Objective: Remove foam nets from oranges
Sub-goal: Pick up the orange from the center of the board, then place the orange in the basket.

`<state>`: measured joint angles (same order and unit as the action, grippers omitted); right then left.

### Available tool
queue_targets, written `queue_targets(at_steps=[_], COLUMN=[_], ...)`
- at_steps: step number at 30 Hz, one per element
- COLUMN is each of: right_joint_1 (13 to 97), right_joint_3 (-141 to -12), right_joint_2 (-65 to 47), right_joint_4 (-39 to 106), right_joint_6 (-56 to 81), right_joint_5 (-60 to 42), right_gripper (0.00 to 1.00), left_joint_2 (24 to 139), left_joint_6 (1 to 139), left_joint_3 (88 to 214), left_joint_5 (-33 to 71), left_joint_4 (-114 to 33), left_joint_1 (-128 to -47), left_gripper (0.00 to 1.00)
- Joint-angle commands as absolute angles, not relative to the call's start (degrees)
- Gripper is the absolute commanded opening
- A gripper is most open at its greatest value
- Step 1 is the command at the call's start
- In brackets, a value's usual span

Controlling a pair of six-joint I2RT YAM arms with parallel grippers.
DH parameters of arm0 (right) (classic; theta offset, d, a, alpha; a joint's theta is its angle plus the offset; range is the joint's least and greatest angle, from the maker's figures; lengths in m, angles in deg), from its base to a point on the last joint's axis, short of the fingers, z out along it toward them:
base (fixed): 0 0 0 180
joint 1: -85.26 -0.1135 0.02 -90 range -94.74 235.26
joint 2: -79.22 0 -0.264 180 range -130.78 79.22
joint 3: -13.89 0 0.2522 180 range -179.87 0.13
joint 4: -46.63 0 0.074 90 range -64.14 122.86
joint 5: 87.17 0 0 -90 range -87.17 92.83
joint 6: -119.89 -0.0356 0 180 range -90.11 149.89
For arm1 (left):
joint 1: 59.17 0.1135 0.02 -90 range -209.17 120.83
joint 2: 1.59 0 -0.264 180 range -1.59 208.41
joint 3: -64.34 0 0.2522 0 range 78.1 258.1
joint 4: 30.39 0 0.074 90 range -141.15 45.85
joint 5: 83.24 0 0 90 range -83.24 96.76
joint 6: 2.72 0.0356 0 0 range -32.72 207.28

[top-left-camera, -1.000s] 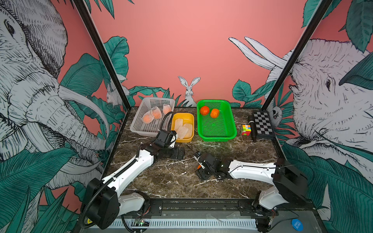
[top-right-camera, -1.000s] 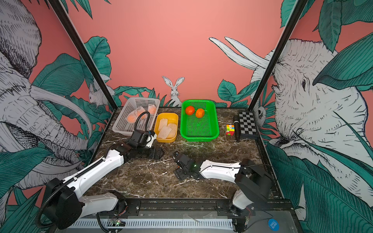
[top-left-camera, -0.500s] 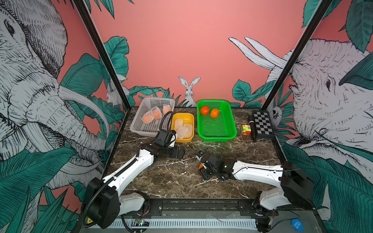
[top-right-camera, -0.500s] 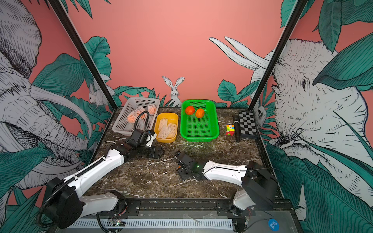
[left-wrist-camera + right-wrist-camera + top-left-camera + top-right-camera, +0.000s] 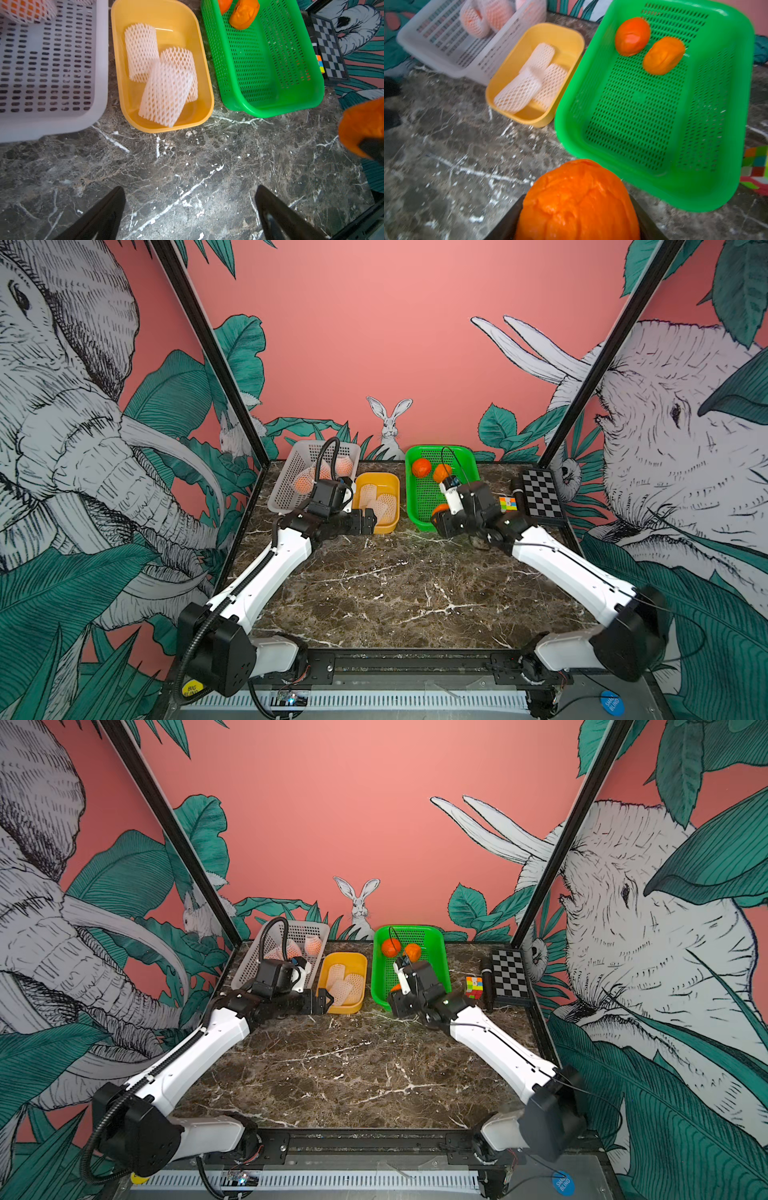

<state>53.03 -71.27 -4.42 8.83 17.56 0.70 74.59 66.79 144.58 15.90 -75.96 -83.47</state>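
Observation:
My right gripper [image 5: 577,209] is shut on a bare orange [image 5: 577,199], held well above the marble at the near left corner of the green basket [image 5: 419,518]. Two more bare oranges [image 5: 422,467] [image 5: 663,56] lie at the far end of that basket. Three empty white foam nets [image 5: 164,91] lie in the yellow tray [image 5: 392,489]. Oranges still in nets [image 5: 307,483] sit in the white basket [image 5: 286,489]. My left gripper [image 5: 190,207] hangs open and empty over the marble, just in front of the yellow tray.
A puzzle cube [image 5: 508,503], a black cylinder [image 5: 517,495] and a small checkerboard [image 5: 540,493] lie right of the green basket. The three containers stand side by side along the back edge. Black frame posts rise at both back corners.
My right arm has carried the orange from the middle of the table back and to the right, up to the green basket's near corner. The left arm has moved back a little.

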Motion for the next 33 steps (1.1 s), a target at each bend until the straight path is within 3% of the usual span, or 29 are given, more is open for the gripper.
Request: queue_targets(at_steps=[1, 16, 25, 33], right_joint_1=[57.18, 62.13, 62.76, 62.77], right_joint_3=[-78.77, -110.17, -124.17, -129.10], right_joint_2=[-13.89, -49.87, -62.10, -66.43], right_joint_4=[11.31, 14.70, 13.18, 12.42], right_joint_6=[20.82, 23.09, 21.44, 21.25], right_joint_5=[-3.66, -2.05, -3.73, -1.83], right_gripper=[0.60, 0.62, 0.65, 0.69], left_joint_2=[77.95, 87.89, 89.29, 89.22], left_joint_6=[68.76, 70.60, 70.97, 71.37], left_joint_3=[149.46, 157.05, 157.90, 157.61], left_joint_5=[15.72, 19.32, 19.97, 19.88], left_joint_4=[-77.30, -76.49, -76.79, -77.19], left_joint_1=[-82.71, -78.49, -77.63, -76.93], left_gripper=[0.99, 0.99, 0.99, 0.99])
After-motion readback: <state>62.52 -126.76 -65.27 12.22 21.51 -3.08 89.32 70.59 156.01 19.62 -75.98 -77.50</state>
